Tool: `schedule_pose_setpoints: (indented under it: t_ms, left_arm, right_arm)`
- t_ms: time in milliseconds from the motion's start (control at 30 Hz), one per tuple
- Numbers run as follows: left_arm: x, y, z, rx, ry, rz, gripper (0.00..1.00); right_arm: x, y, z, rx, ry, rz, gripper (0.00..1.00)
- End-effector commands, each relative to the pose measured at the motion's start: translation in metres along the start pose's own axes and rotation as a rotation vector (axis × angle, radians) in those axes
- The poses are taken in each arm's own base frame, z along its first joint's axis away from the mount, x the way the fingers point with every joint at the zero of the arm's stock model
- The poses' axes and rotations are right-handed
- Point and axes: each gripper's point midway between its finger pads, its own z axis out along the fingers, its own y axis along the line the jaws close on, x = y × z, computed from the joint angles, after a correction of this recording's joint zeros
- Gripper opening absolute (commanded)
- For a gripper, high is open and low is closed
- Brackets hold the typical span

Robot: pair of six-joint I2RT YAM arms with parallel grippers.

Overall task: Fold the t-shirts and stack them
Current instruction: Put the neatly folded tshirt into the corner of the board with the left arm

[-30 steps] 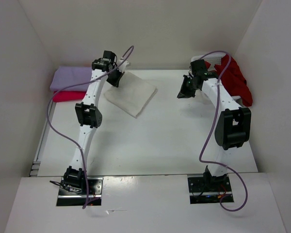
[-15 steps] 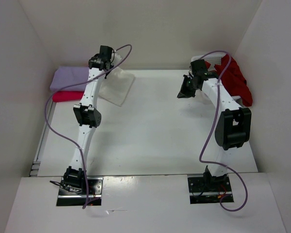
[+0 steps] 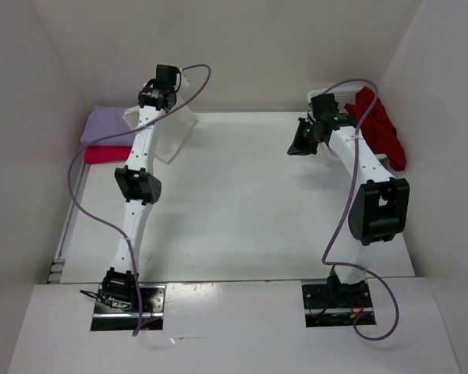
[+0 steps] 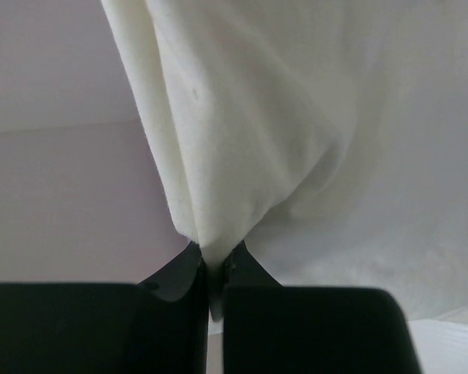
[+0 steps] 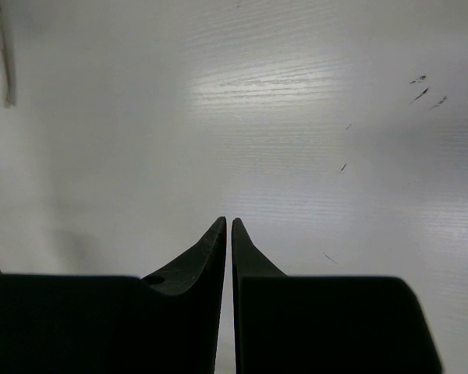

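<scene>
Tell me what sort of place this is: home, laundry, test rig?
Probably a lab test cell: plain white panels box in a white table, the left arm and right arm are bolted at its near edge, and a lavender t-shirt lies stacked on a pink t-shirt.

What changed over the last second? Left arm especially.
The left gripper, shut on a pinch of the cream shirt, carried it left and toward the back wall, so the shirt now hangs beside the lavender shirt on the pink shirt. Nothing was taken or released. The right gripper stayed shut and empty, near the dark red shirt, which didn't move.
</scene>
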Motion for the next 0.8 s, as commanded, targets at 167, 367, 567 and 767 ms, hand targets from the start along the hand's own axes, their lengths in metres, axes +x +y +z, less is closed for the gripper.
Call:
schedule_pose_setpoints:
  t_ms: [167, 367, 567, 767]
  left_arm:
    - [-0.009, 0.094, -0.049, -0.227, -0.065, -0.09, 0.0]
    - [0.013, 0.114, -0.038, -0.276, -0.01, -0.102, 0.0]
    - [0.058, 0.133, -0.01, -0.303, 0.079, -0.137, 0.0]
    - [0.099, 0.134, 0.027, -0.278, 0.143, -0.166, 0.0]
  right_arm:
    - [-0.011, 0.002, -0.018, -0.013, -0.062, -0.006, 0.11]
    - [-0.014, 0.003, -0.019, -0.013, -0.062, -0.016, 0.11]
    - [-0.015, 0.001, -0.011, -0.004, -0.045, -0.021, 0.12]
    - [-0.017, 0.008, -0.004, -0.033, -0.012, -0.017, 0.12]
